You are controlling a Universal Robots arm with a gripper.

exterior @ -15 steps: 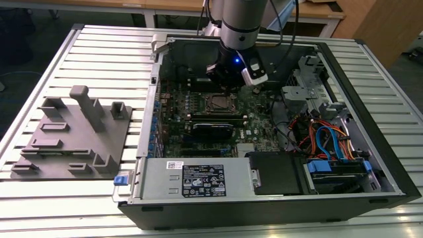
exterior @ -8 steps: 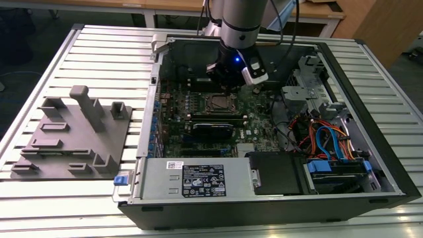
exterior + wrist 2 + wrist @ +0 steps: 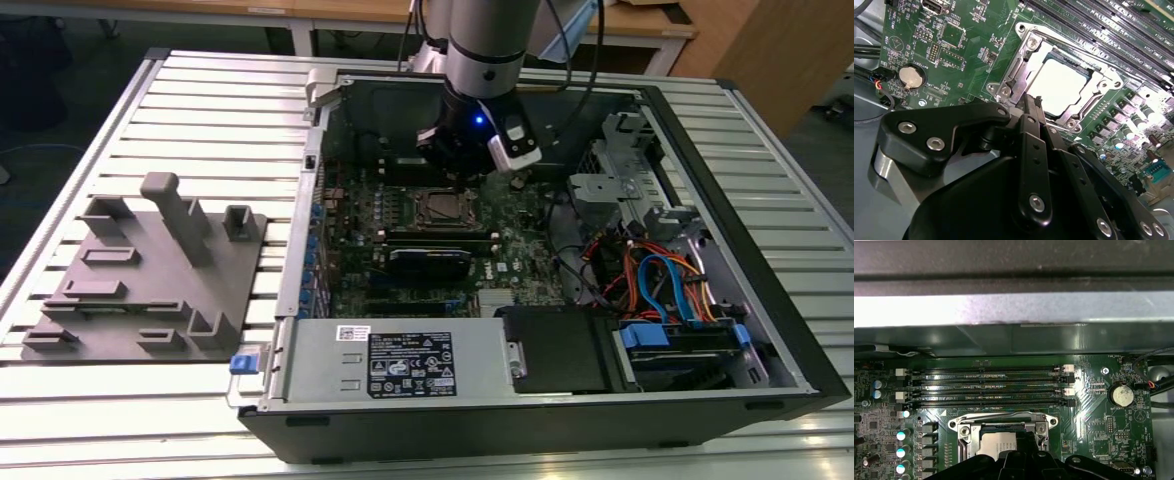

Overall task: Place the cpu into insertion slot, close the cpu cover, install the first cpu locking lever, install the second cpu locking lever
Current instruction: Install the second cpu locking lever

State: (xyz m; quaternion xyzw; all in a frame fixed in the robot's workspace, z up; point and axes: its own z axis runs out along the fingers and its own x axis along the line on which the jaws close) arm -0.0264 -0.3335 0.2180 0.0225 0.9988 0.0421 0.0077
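One tool (image 3: 1030, 102) over cpu (image 3: 1059, 85) | coin cell (image 3: 1122, 395) in both wrist views

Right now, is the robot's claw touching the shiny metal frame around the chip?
Cannot tell. In the second wrist view the gripper ends right at the cpu cover edge, hiding any gap or contact there.

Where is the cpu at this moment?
The cpu sits in the insertion slot under the closed cpu cover, in both wrist views just ahead of the gripper, beside the long memory slots.
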